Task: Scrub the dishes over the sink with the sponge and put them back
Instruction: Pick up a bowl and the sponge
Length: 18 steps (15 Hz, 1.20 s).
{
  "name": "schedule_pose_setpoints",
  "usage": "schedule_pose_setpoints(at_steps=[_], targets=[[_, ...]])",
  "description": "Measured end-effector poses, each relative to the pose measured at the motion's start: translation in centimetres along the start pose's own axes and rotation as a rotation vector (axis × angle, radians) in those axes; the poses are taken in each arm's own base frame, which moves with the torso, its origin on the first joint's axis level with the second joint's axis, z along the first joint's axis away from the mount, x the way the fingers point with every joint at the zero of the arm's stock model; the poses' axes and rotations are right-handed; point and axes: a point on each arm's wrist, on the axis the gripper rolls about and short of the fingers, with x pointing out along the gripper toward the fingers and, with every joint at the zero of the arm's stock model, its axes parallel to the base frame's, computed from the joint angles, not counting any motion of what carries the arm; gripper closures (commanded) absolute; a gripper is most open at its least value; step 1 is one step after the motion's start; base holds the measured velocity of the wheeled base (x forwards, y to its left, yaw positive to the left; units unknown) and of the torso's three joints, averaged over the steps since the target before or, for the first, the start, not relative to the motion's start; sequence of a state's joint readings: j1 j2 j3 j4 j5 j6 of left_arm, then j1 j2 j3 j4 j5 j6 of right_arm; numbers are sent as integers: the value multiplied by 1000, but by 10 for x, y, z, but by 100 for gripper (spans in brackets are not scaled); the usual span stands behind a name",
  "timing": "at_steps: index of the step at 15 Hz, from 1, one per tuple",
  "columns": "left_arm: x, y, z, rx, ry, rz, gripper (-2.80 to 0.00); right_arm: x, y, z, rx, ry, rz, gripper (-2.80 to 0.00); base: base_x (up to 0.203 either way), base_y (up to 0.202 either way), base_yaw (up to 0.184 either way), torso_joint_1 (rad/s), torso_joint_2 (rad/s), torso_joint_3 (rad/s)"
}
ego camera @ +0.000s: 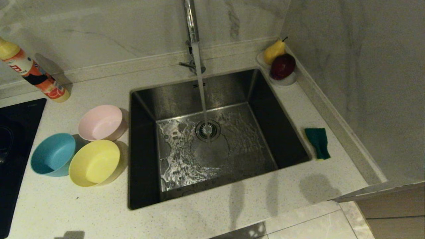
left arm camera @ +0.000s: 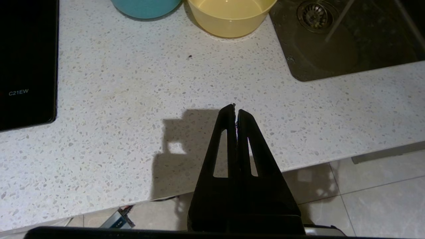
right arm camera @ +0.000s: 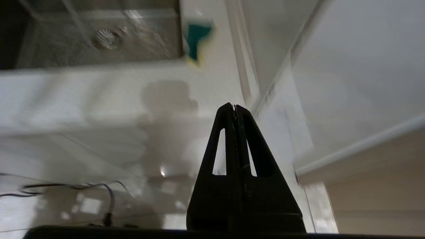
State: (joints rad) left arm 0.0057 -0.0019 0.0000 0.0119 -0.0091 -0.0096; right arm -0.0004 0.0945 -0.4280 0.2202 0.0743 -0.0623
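Three bowls stood on the table to the left of the sink (ego camera: pixel 146 99): the pink bowl (ego camera: pixel 101 122) furthest back, the blue bowl (ego camera: pixel 53 154) and the yellow bowl (ego camera: pixel 94 162) side by side in front of it, all upright and close together. None of them looked wet or handled, so the scrubbing seemed not yet begun.

On the other side of the sink, near the wall, the sponge (ego camera: pixel 317 142) lay flat on the table with its green face up, untouched. Water ran from the tap (ego camera: pixel 192 23) onto the drain (ego camera: pixel 208 130), and the basin floor was wet, so that much was ready.

Neither arm showed in the head view. The left hand (left arm camera: pixel 235 108), its fingers pressed together and holding nothing, hung over the table's front edge, well short of the yellow bowl. The right hand (right arm camera: pixel 234 107) was likewise pressed together and empty, low by the table's front edge, with the sponge well ahead of it.

By this reading the whole task remained: taking up the sponge, bringing each bowl over the sink, scrubbing it, and setting all three back on the table.
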Motion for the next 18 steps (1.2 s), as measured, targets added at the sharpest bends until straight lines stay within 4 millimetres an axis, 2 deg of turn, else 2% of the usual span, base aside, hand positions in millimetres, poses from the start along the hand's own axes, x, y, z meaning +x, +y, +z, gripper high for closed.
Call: schedule_pose_setpoints(at_steps=[3, 5, 8, 13, 18], targets=[[0, 0, 0, 0, 0, 0, 0, 11, -2, 40, -1, 24, 44, 0, 0, 0, 0, 0, 0, 0], [0, 0, 0, 0, 0, 0, 0, 26, -4, 59, -10, 74, 76, 0, 0, 0, 0, 0, 0, 0], [0, 0, 0, -1, 0, 0, 0, 58, -6, 76, -31, 176, 142, 0, 0, 0, 0, 0, 0, 0], [0, 0, 0, 0, 0, 0, 0, 125, -10, 82, -27, 337, 188, 0, 0, 0, 0, 0, 0, 0], [0, 0, 0, 0, 0, 0, 0, 174, -1, 65, -25, 490, 235, 0, 0, 0, 0, 0, 0, 0]])
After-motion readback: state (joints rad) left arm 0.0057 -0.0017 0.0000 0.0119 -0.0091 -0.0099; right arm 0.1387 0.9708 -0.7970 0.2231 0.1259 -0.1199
